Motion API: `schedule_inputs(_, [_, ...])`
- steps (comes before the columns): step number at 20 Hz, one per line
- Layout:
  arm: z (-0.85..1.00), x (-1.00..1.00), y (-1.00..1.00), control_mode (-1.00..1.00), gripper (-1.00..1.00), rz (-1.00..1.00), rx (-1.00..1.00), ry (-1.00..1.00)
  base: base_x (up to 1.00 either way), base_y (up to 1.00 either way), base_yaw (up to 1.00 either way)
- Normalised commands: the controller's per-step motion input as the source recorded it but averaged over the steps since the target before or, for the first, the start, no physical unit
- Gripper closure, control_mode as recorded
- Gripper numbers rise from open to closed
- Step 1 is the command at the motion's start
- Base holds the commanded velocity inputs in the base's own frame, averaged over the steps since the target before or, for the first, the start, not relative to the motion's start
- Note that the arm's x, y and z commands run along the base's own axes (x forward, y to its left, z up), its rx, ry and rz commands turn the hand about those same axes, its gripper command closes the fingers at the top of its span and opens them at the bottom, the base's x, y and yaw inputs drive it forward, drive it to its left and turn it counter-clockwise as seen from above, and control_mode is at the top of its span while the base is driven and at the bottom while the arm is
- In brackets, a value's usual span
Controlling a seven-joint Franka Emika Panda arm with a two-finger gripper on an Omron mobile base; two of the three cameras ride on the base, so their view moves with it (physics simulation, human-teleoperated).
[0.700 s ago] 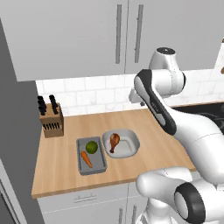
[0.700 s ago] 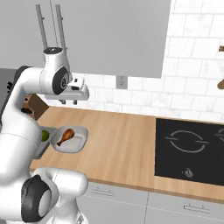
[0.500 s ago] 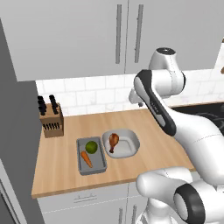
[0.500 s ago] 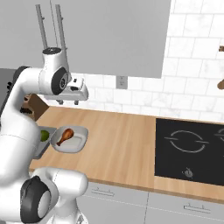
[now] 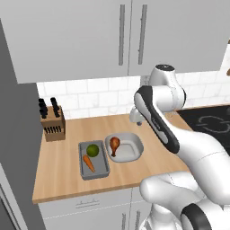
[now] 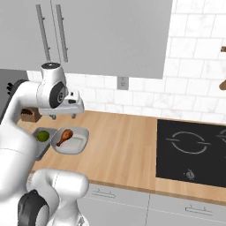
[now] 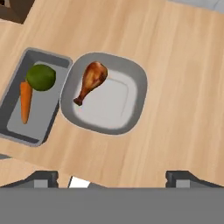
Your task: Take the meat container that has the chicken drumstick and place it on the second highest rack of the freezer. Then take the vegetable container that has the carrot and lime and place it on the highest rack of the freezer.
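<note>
A: Status of the chicken drumstick (image 7: 90, 81)?

B: Lying in a shallow rounded grey meat container (image 7: 131, 114), toward one side of it, dark brown bone end pointing at the neighbouring tray. Seen also from the left base view (image 5: 114, 144) and right base view (image 6: 64, 135). Container resting flat on the wooden counter (image 7: 183, 100), near its front edge.

A: And the vegetable container?

B: Rectangular grey vegetable container (image 7: 40, 132), just beside the meat container, rims close or touching; cannot tell which. Holding the lime (image 7: 40, 77) and the carrot (image 7: 25, 101), set against each other, carrot lying lengthwise along the tray.

A: Gripper?

B: Gripper (image 7: 111, 178) held above the counter, looking straight down at the meat container, well clear of it. Fingers (image 7: 42, 178) spread wide apart, nothing between them, no contact with either container. From the right base view, hand (image 6: 66, 106) held level above and behind the two containers.

A: Surroundings?

B: Knife block (image 5: 52, 124) standing at the back of the counter, against the white tiled wall, apart from the containers. Black cooktop (image 6: 190, 153) set into the counter farther along, well apart from both. Grey wall cabinets (image 5: 90, 36) with long bar handles overhead. Tall grey panel (image 5: 15, 148) bordering the counter on the knife-block side; whether the freezer or not, cannot tell.
</note>
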Motion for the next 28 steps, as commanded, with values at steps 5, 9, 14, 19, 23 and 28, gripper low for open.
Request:
schedule_inputs(5, [-0.57, 0.03, -0.12, -1.00, -1.00, 0.64, -0.03, 0.00, 0.00, 0.00, 0.00])
schedule_inputs(9, [-0.17, 0.09, -0.26, -1.00, -1.00, 0.61, 0.00, 0.00, 0.00, 0.00, 0.00])
schedule_inputs(14, [-0.09, 0.12, 0.05, -1.00, -1.00, -0.03, 0.01, 0.01, 0.00, 0.00, 0.00])
schedule_inputs(19, [-0.35, 0.33, -0.01, -1.00, -1.00, -0.42, 0.15, 0.04, 0.00, 0.00, 0.00])
schedule_inputs(23, [-0.52, 0.01, -0.02, -1.00, -1.00, -0.69, 0.26, 0.12, 0.00, 0.00, 0.00])
schedule_inputs(28, [-0.51, 0.22, -0.02, -1.00, -1.00, -0.48, 0.18, 0.01, 0.00, 0.00, 0.00])
